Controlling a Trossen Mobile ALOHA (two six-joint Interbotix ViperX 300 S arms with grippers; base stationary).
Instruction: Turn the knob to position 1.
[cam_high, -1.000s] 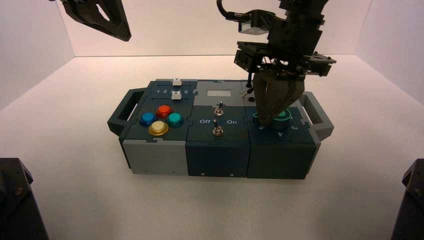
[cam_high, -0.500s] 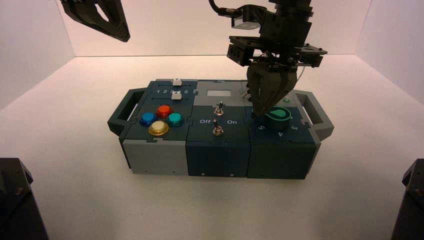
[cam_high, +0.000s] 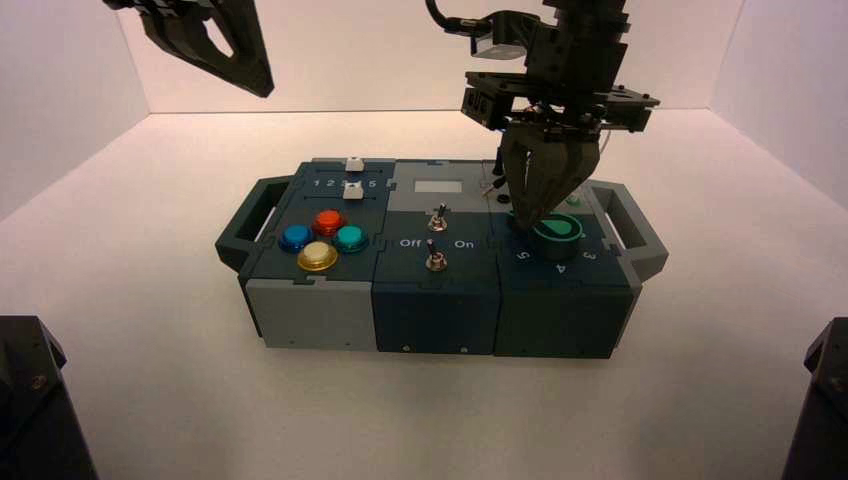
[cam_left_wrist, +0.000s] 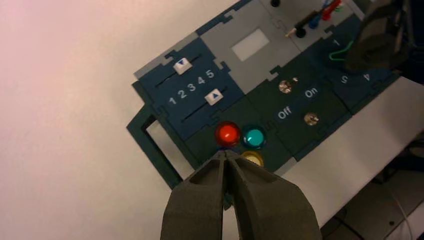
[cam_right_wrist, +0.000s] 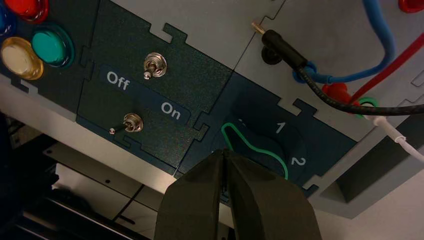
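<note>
Looks like the right end effector (cam_high: 526, 224) sits empty, tips together, at the knob (cam_high: 560, 229)'s 9–10 o'clock, probably to nudge it clockwise; left end effector (cam_high: 265, 94), closed and empty, waits around the box (cam_high: 436, 280)'s 11.

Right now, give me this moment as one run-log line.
right gripper: over knob | knob tip: short of 1, toward Off/On panel | left gripper: idle, above button cluster

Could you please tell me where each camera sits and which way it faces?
High view: above and behind the arms, facing down at the box; both grippers show.
Left wrist view: on the left arm, over the box's button end; left gripper in front, right gripper beyond.
Right wrist view: on the right arm, facing the knob; right gripper in front.
Both wrist views share the Off/On switches.
</note>
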